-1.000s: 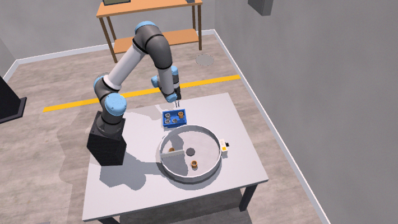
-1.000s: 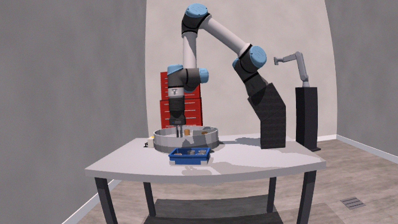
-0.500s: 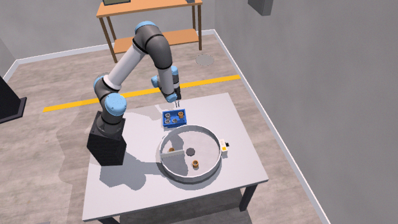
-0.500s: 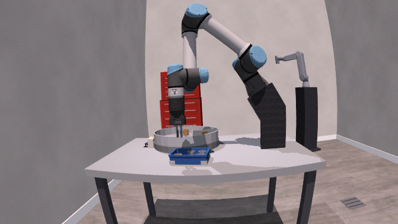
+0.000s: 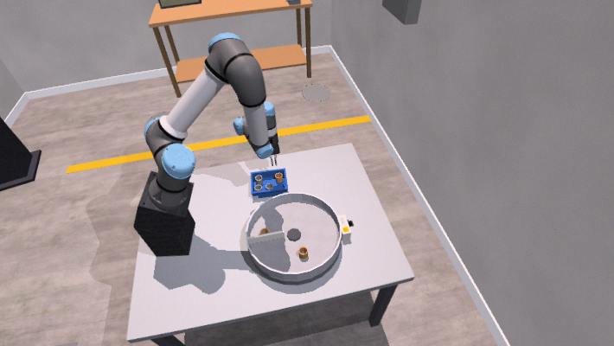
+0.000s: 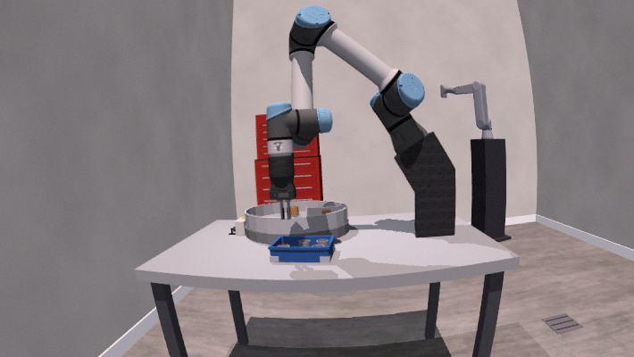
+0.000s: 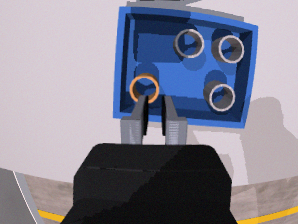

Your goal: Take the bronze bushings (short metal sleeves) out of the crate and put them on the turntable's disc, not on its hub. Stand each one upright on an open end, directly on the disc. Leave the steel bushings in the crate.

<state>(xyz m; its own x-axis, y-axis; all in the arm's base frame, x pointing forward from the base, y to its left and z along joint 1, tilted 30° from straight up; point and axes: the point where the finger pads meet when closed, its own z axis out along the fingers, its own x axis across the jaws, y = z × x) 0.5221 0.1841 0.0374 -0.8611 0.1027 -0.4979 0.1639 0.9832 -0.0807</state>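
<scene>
Grey table point(image 5: 207, 303) point(image 6: 402, 263) point(image 7: 50, 100); bronze bushing point(image 5: 264, 231) point(image 6: 326, 211) half hidden behind divider point(image 5: 266, 238) point(image 6: 315, 215) (lower end unseen); tool point(image 5: 273, 164) point(image 6: 286, 218) point(image 7: 155, 107) slightly spread, gripping nothing.
</scene>
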